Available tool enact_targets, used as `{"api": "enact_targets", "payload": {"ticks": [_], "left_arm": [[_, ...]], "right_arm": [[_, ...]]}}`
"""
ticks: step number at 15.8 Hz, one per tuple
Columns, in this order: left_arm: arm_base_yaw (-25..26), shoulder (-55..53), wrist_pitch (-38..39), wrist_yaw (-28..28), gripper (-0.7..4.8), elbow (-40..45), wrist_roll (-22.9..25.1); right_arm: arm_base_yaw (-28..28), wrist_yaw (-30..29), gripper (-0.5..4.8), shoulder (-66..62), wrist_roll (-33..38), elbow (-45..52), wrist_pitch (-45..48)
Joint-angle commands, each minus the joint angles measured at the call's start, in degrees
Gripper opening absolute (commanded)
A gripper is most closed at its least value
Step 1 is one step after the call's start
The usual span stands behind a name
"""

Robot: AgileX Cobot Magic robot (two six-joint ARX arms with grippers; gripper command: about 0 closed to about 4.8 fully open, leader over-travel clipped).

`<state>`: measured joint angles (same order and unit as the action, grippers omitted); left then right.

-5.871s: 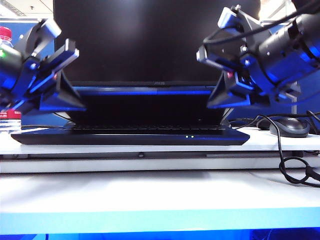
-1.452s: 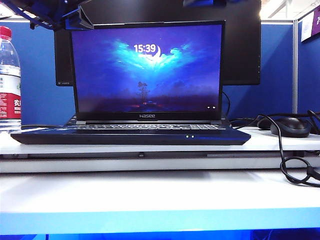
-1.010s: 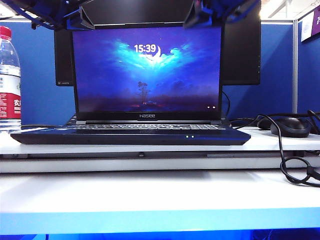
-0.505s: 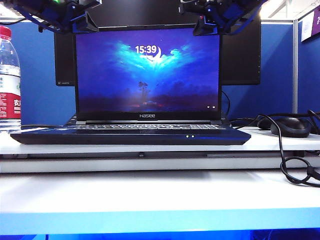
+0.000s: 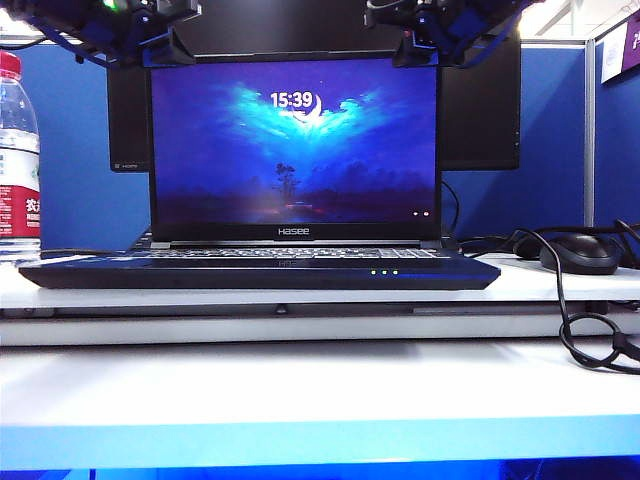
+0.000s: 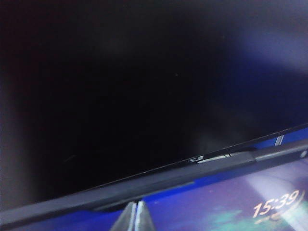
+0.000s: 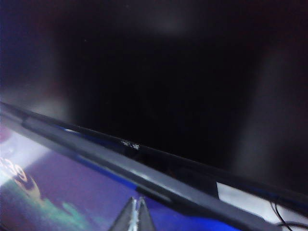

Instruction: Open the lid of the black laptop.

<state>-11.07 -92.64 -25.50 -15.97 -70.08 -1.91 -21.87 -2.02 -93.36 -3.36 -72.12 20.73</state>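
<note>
In the exterior view the white bench (image 5: 300,380) filled the lower half of the frame, and the black laptop (image 5: 260,272) sat on a raised part of it, its base across the middle with small lights lit on the front edge. The lid (image 5: 294,145) stood upright in the centre, screen lit and showing a clock, so the opening looked complete or almost so. Beside it, a water bottle (image 5: 17,160) stood at the left edge, and a mouse (image 5: 580,252) with a looping cable (image 5: 590,340) lay at the right. The left hand (image 5: 165,48) was at the upper left, right at the lid's top corner, and the right hand (image 5: 415,50) at the upper right, at the other top corner; I judge that both were placed there because the top edge is where a lid is pushed back evenly. Behind the lid stood a dark monitor (image 5: 480,110). From this view alone I could not tell whether the hands were apart or together. The wrist views showed this: the fingertips of the left hand (image 6: 135,217) met in a point just below the lid's top edge (image 6: 144,185), and those of the right hand (image 7: 134,215) also lay together, clamped on nothing. They showed also the gap between lid and monitor, which the exterior view hid.
</note>
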Motion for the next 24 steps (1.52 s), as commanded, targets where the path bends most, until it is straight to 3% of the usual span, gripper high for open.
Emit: {"api": "enact_targets", "payload": {"ticks": [1, 8, 11, 14, 18, 24], "left_arm": [[1.6, 0.0, -1.2, 0.3, 0.21, -0.5, -0.1], [1.7, 0.1, 0.7, -1.8, 0.21, -0.5, -1.3], [1.7, 0.1, 6.1, -10.2, 0.22, -0.5, -1.5], [1.7, 1.9, 10.8, -14.5, 0.22, -0.5, -2.8], [1.6, 10.2, 15.4, -16.7, 0.22, -0.4, -2.6], [1.6, 31.1, 32.8, -16.2, 0.21, 0.3, 2.2]], "right_arm": [[0.2, 0.6, -0.01, -2.3, -0.1, -2.8, 1.3], [0.8, 0.5, -0.01, -4.4, 0.0, -5.5, -0.5], [0.6, -4.3, -0.01, -2.7, 0.7, -5.5, -5.8], [-0.5, -5.0, -0.01, 1.9, 0.7, -5.1, -10.9], [-1.1, -7.1, -0.01, 9.7, 1.6, -2.9, -14.0], [-6.4, -6.4, -0.01, 32.4, 5.2, 11.4, -15.8]]}}
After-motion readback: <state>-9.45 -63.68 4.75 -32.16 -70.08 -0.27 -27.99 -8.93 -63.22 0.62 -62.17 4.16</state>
